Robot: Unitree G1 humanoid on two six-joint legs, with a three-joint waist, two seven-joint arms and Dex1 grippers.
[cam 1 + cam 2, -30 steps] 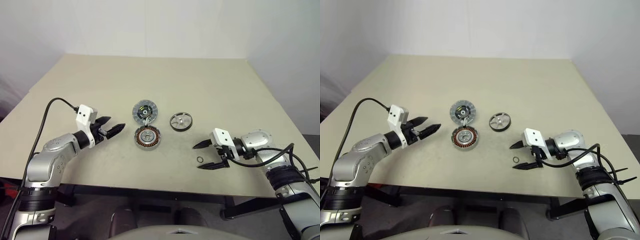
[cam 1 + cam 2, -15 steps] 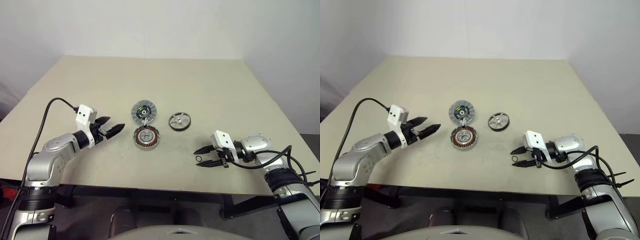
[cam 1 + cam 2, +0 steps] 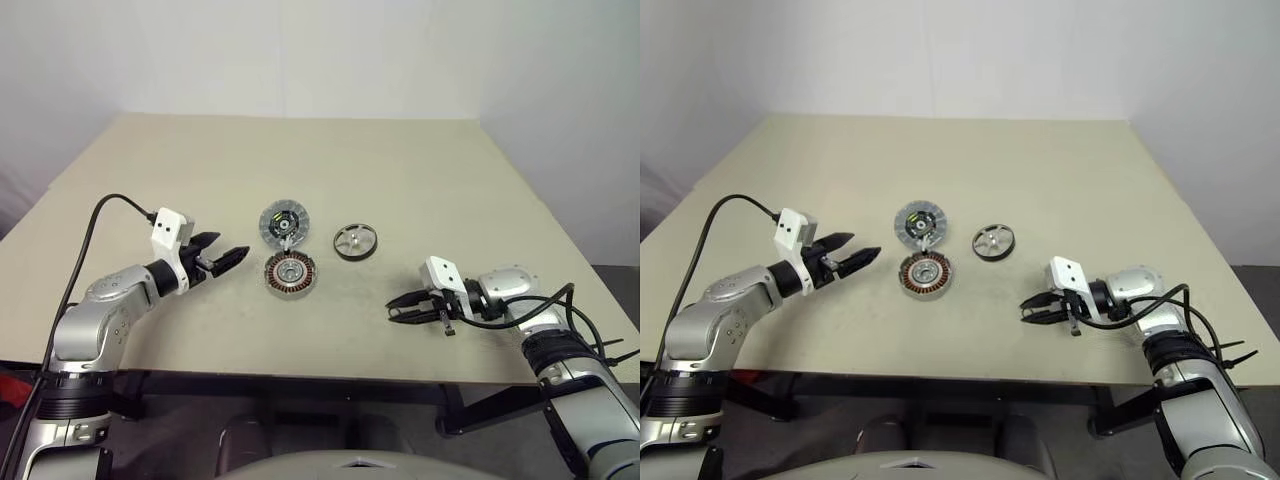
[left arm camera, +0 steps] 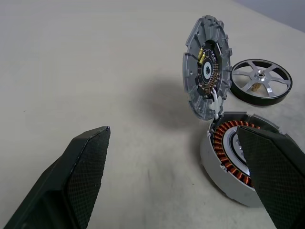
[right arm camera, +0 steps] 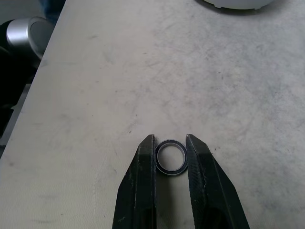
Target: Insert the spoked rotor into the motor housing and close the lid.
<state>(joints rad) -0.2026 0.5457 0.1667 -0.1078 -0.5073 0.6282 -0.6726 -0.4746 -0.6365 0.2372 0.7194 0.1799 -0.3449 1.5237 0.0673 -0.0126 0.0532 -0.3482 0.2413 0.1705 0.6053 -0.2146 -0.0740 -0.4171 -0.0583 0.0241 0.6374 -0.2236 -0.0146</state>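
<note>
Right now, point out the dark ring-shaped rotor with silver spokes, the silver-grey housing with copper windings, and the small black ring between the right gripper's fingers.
Spoked rotor [image 3: 357, 243], left eye view, on its central hub.
Motor housing [image 3: 291, 273], left eye view, on its metallic centre.
Small black ring [image 5: 171, 163], right wrist view, on its lower rim.

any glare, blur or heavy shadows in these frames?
Head views: even soft light, no glare, faint shadows. Left wrist view: lid casts a soft shadow on the table; near fingers soft-focus. Right wrist view: O-ring between the fingers sharp.
</note>
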